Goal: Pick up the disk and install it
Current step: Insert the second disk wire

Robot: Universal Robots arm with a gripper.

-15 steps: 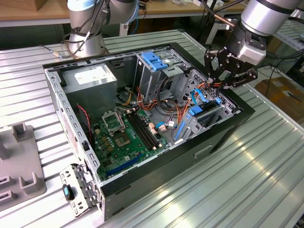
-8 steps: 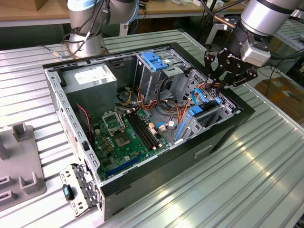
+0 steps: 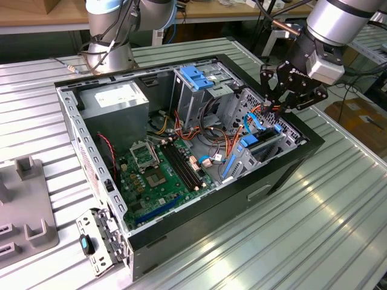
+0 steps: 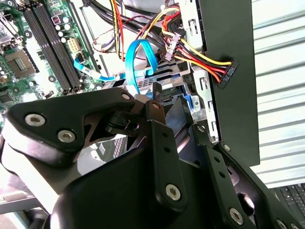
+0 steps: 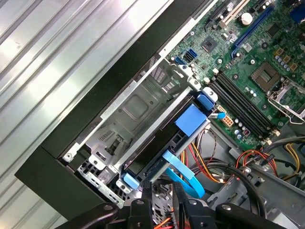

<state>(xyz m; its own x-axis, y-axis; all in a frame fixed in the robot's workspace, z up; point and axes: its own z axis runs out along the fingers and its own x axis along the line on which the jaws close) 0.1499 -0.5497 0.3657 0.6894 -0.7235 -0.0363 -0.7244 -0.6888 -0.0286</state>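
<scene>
Blue-framed disk (image 5: 190, 121) sits edge-up in its bay, long axis along the case wall (image 5: 114, 71); claw (image 5: 162, 198) narrow, empty.

I see bright light from above on the ribbed tabletop (image 3: 314, 217). It shines white in long stripes. In the first wrist view the tabletop (image 5: 57, 52) glares but the ribs stay clear. The inside of the case (image 3: 199, 238) is darker, with soft shadows under its walls. In the second wrist view the gripper (image 4: 157, 157) is close, black and a bit blurry, and the board (image 4: 28, 52) looks pale from the glare.
</scene>
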